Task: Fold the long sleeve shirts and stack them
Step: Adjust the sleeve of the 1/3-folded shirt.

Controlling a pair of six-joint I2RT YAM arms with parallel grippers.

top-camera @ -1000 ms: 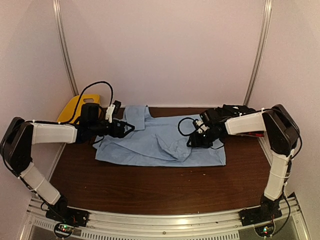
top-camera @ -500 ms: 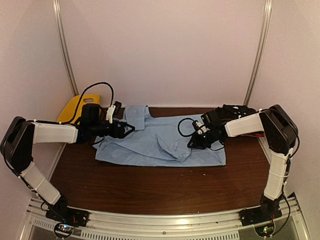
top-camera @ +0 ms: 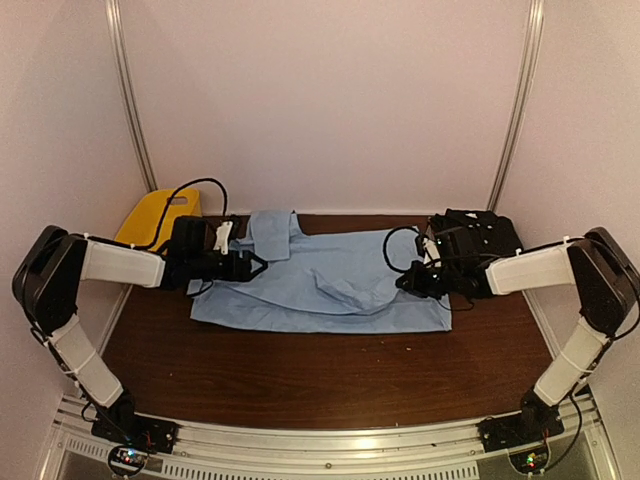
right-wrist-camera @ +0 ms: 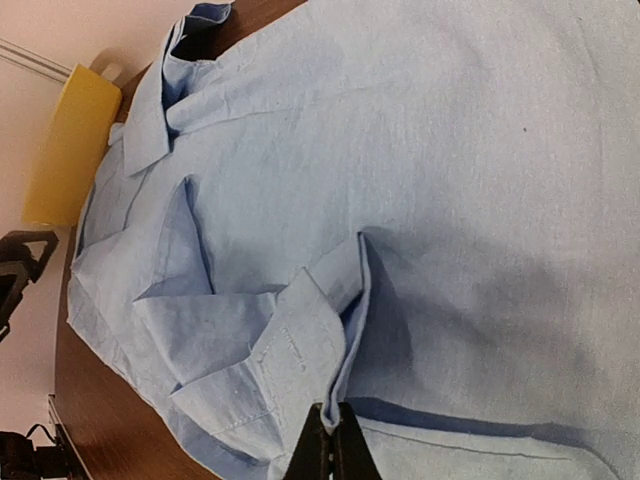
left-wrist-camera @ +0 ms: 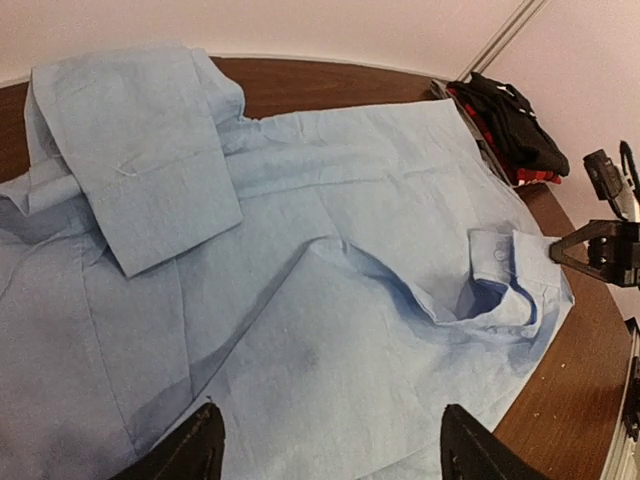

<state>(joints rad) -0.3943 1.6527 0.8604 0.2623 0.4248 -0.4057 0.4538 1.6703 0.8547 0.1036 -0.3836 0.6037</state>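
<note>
While the light blue button-up long sleeve shirt (top-camera: 320, 285) lay spread flat across the far middle of the brown wooden worktop (top-camera: 300, 370), the jaws of the right arm (top-camera: 530, 268) were pressed together. They sat at the raised ridge of the folded-in sleeve cuff (right-wrist-camera: 270, 350), on the shirt's right part. Whether any cloth sat between them could not be told from the wrist view. If they had closed on air or on one thin layer, a lift would likely leave the sleeve behind or let it slide out midway, spoiling the fold. If they had also pinched the body panel under the sleeve, a pull would probably drag and wrinkle the whole garment.

The jaws of the left arm (top-camera: 120, 265) stood open, holding nothing, just above the shirt's left edge. With that side unpinned, a tug from the right could shift the shirt toward the black shirt with red edging (top-camera: 475, 235). That shirt lay folded at the far right corner, close beside the right arm's wrist, and might snag. The yellow plastic basket (top-camera: 160, 213) sat at the far left, apart from the cloth.
</note>
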